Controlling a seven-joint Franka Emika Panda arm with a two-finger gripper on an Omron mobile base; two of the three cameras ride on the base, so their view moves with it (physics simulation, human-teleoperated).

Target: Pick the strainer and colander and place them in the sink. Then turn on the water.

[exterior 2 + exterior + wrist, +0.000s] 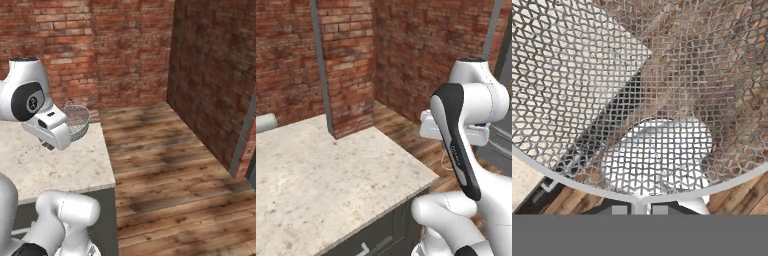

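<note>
Hand view: claw [640,210] clamped on strainer [637,100] rim.

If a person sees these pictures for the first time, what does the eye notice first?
First, the strainer: in the hand view its wire mesh spreads right in front of the camera, and the shut gripper holds its rim. In the right base view it hangs above the pale stone counter near the counter's edge. Behind stand red brick walls and a wooden floor.
</note>
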